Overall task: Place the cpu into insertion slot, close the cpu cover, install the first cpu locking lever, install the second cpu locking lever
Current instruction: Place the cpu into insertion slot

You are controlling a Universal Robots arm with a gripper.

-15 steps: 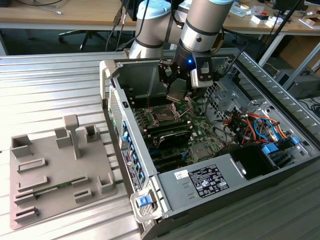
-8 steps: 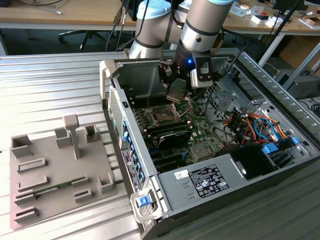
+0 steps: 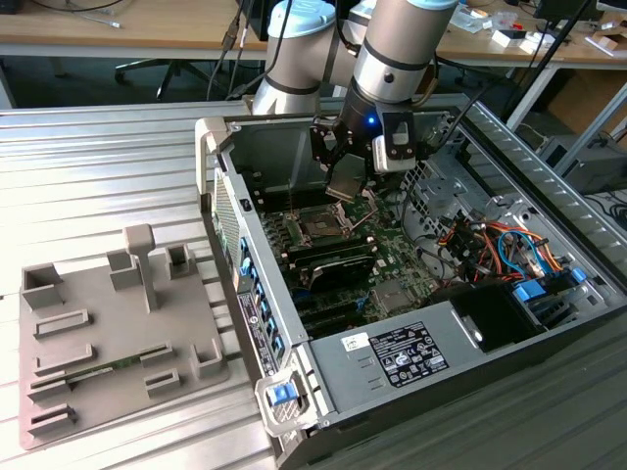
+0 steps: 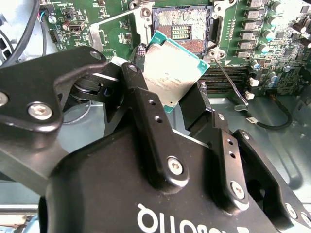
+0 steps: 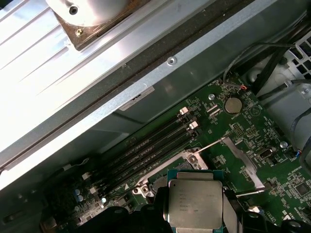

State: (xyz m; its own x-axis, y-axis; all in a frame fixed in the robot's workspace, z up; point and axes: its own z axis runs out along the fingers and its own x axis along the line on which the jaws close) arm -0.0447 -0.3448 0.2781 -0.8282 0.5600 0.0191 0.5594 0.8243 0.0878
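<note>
My gripper (image 3: 345, 184) hangs inside the open computer case, shut on the cpu (image 3: 347, 180), a thin silver square with a green edge. The chip sits tilted between the black fingers (image 4: 142, 92) in the second wrist view, with its metal face (image 4: 171, 72) showing. It hovers a short way above the insertion slot (image 4: 181, 30), whose pin field lies bare. The cpu cover (image 5: 241, 156) is swung open beside the socket. Two thin locking levers (image 5: 213, 144) (image 4: 231, 81) stand released. In the first wrist view the cpu (image 5: 194, 203) is over the socket's rim (image 5: 158, 172).
A grey fixture plate (image 3: 108, 333) with posts lies at the exterior view's left, outside the case. The case wall (image 3: 230, 220) stands between it and the green motherboard (image 3: 392, 255). Black memory slots (image 5: 146, 145) run beside the socket. Coloured cables (image 3: 500, 245) and a power supply (image 3: 407, 352) fill the near side.
</note>
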